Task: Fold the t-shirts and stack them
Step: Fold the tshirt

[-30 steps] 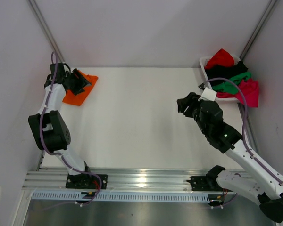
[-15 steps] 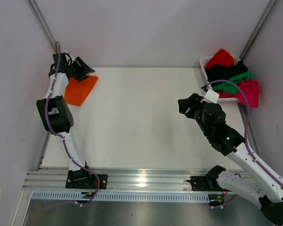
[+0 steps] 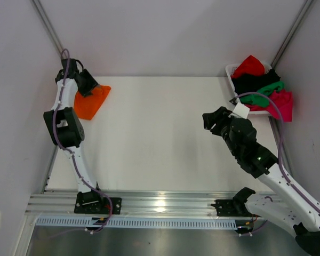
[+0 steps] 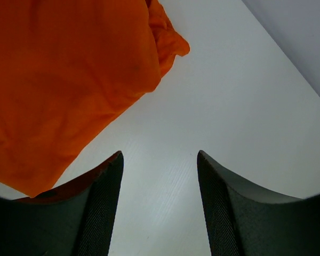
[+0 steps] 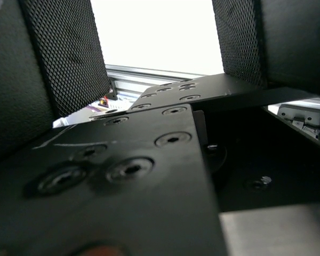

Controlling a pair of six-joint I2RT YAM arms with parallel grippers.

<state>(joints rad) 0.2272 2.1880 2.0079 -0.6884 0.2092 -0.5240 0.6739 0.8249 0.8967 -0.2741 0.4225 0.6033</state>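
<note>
Left claw (image 4: 160, 156) hangs open and empty just beside the orange t-shirt (image 4: 69, 80) at the far left of the worktop (image 3: 165, 133); right claw (image 3: 212, 119), also open, should pinch only the red t-shirt (image 3: 249, 65) topping the far-right basket (image 3: 230, 70).

No legible text, label, brand, number or sign on t-shirts (image 3: 90, 102), basket (image 3: 230, 71), table (image 3: 160, 128).
</note>
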